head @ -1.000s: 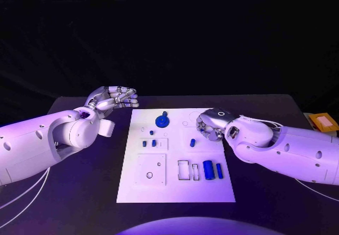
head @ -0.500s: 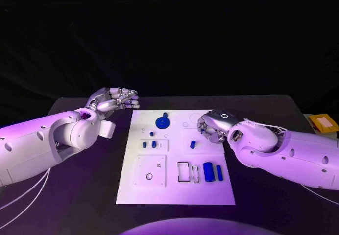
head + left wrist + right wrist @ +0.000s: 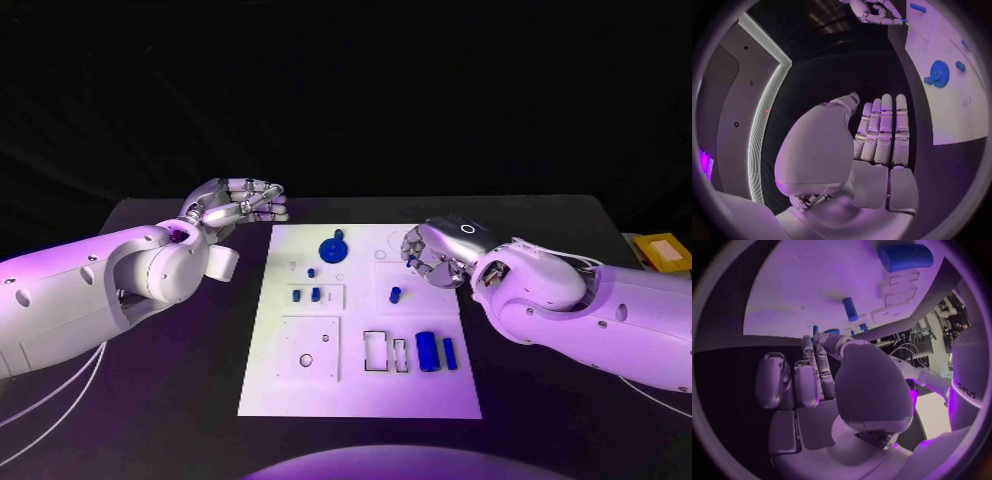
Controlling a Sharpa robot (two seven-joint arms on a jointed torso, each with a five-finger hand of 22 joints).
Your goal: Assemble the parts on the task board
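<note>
The white task board [image 3: 361, 385] lies in the middle of the table. On it are a blue gear [image 3: 333, 247], small blue pegs [image 3: 304, 294], a lone blue peg [image 3: 395, 294] and a thick blue cylinder [image 3: 427, 350] beside a thinner one [image 3: 449, 350]. My left hand [image 3: 238, 205] hovers off the board's far left corner, fingers curled in, holding nothing; its fingers [image 3: 882, 132] lie side by side. My right hand [image 3: 437, 255] hangs over the board's right edge, just beyond the lone peg, fingers [image 3: 811, 370] curled with the thumb near their tips. I hold a small blue peg between them.
An orange box [image 3: 661, 247] sits at the table's right edge. Rectangular recesses [image 3: 385, 350] and a square plate with a hole [image 3: 307, 348] mark the board's near half. Dark table surface [image 3: 159, 400] surrounds the board on both sides.
My right hand has drifted slightly to the right and away from me, its arm swinging in closer. The left hand has barely moved. The parts on the board lie where they were.
</note>
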